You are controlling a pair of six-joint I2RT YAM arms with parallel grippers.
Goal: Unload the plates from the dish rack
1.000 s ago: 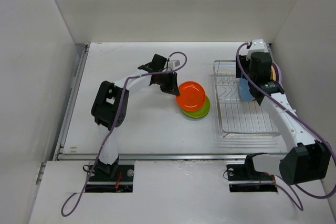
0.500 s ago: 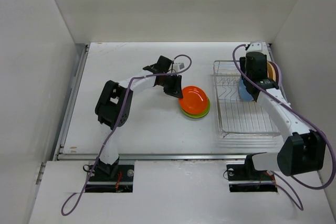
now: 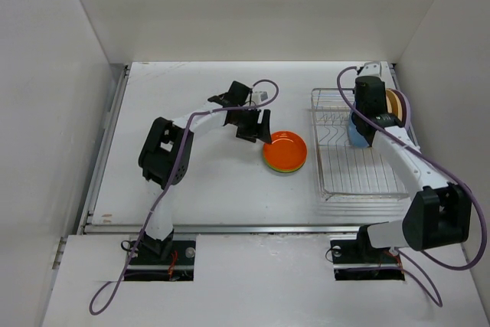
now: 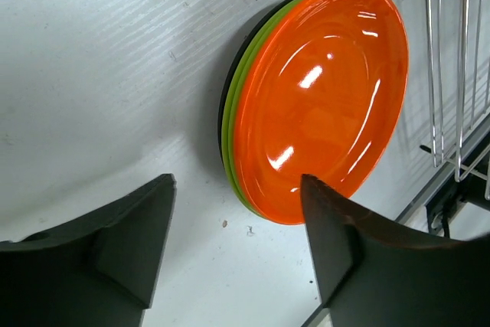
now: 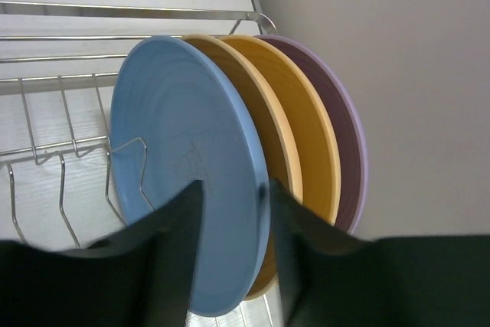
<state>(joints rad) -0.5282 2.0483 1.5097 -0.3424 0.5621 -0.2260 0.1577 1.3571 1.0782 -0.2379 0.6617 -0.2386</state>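
An orange plate [image 3: 285, 149] [image 4: 321, 97] lies face up on a lime green plate [image 4: 236, 151] and a black one [image 4: 224, 112], stacked on the table left of the dish rack [image 3: 337, 174]. My left gripper [image 3: 256, 128] [image 4: 237, 181] stands open at the stack's left edge, holding nothing. In the rack's far right corner, a light blue plate [image 5: 176, 143], a tan plate [image 5: 260, 105], an orange-yellow plate [image 5: 306, 128] and a lavender plate [image 5: 344, 120] stand on edge. My right gripper [image 3: 377, 105] [image 5: 235, 183] is open, straddling the light blue plate's rim, one finger on each side.
The rack's wire bars [image 5: 61, 82] run left of the standing plates, and its near rows hold nothing. The rack's corner [image 4: 452, 74] lies close to the stack. The right wall [image 3: 444, 59] stands just beyond the rack.
My left gripper set the orange plate flat on the stack and opened. My right gripper moved down over the light blue plate and its jaws have narrowed around the rim.
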